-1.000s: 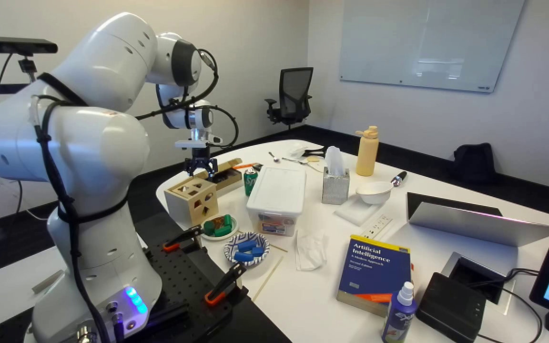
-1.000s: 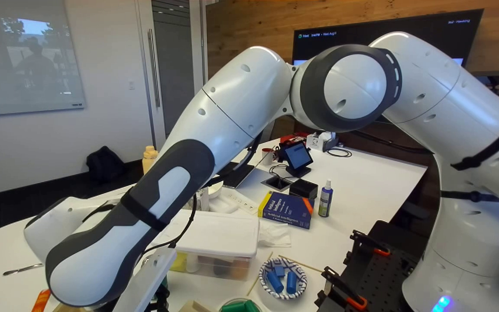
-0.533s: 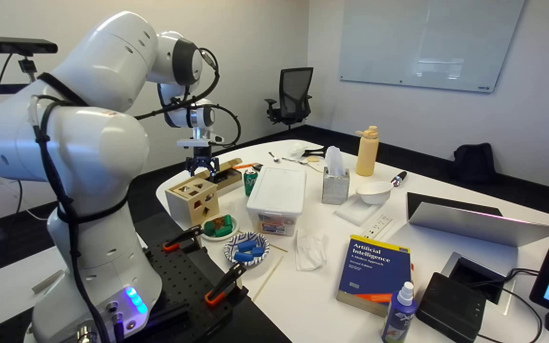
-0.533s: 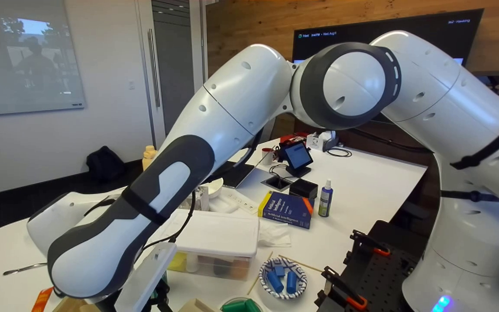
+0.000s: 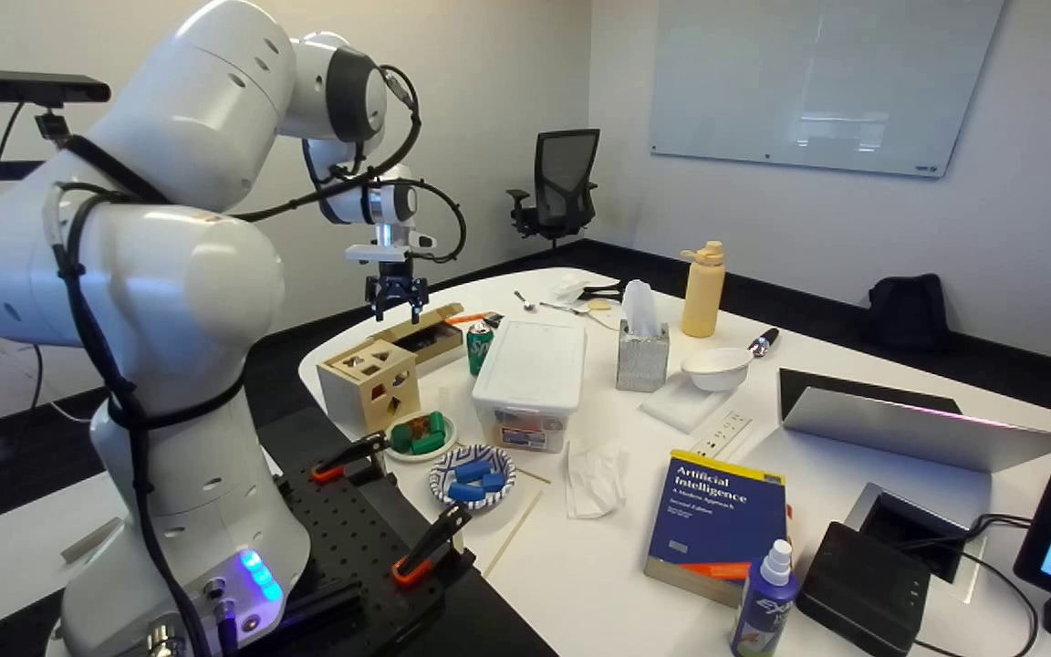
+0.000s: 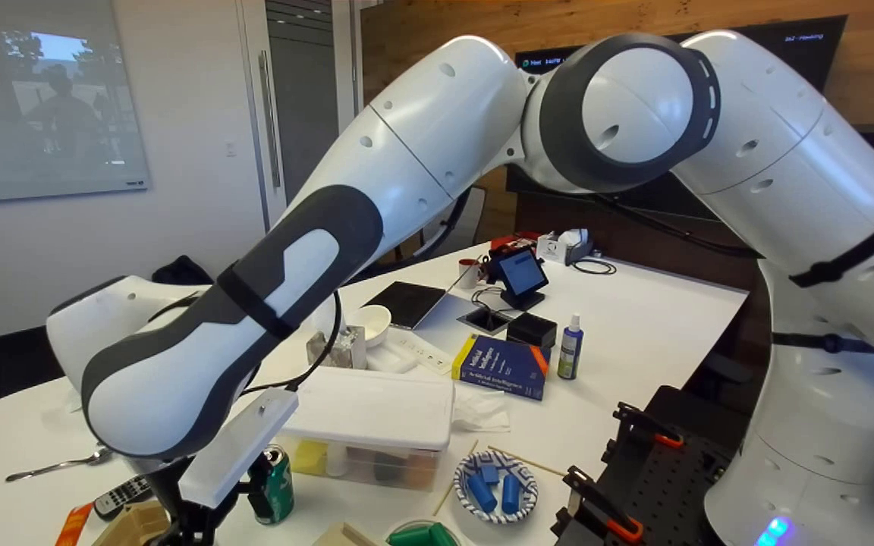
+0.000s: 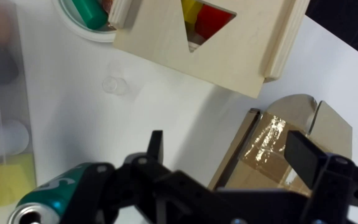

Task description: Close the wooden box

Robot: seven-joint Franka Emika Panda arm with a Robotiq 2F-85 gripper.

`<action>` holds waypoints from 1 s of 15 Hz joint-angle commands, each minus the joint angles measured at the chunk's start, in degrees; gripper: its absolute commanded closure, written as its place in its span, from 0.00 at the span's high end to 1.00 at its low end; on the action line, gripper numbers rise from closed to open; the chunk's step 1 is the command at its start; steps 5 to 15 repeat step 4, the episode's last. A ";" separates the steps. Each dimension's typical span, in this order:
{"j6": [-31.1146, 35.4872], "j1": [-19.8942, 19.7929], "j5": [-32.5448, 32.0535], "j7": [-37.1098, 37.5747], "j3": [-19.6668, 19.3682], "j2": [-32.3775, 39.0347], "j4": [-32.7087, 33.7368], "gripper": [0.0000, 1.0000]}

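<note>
A white table [image 5: 580, 584] with a curved edge takes up much of the room, and on it stands a plastic container [image 5: 530, 365] with a white lid. In an exterior view the wooden box [image 5: 369, 397], light tan with shaped cutouts, stands left of the container; the wrist view shows its panel, pierced by a triangle, reaching past the ends of two side rails, with red and yellow pieces visible through the hole. The gripper [image 5: 397, 313] hangs above the table, also left of the container, released, its jaws spread well apart. A green can [image 5: 479, 351] stands just beside the container, and farther left is a cardboard box [image 7: 269, 149] with its flaps spread. Nearer the camera than the container are a plate [image 5: 398, 451] of green pieces, a patterned bowl [image 5: 475, 452] of blue ones and a crumpled napkin [image 5: 595, 479]; to its right stand a tissue box [image 5: 642, 358], a yellow bottle [image 5: 703, 297] and a white bowl [image 5: 717, 369]. Beyond the container, an office chair [image 5: 567, 182] sits by a pale wall [image 5: 489, 100], and a whiteboard [image 5: 822, 82] hangs farther right, above a dark bag [image 5: 910, 315]. In an exterior view, a wood-panelled wall [image 6: 414, 34] and a wide screen [image 6: 793, 49] rise beyond the container.
</note>
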 commanded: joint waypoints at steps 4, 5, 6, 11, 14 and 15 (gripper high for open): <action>3.26 0.83 -1.32 1.71 -0.76 -7.54 -7.69 1.00; 3.26 0.83 -1.32 1.71 -0.76 -7.54 -7.69 1.00; 3.26 0.83 -1.32 1.71 -0.76 -7.54 -7.69 1.00; 3.26 0.83 -1.32 1.71 -0.76 -7.54 -7.69 1.00; 3.26 0.83 -1.32 1.71 -0.76 -7.54 -7.69 1.00; 3.26 0.83 -1.32 1.71 -0.76 -7.54 -7.69 1.00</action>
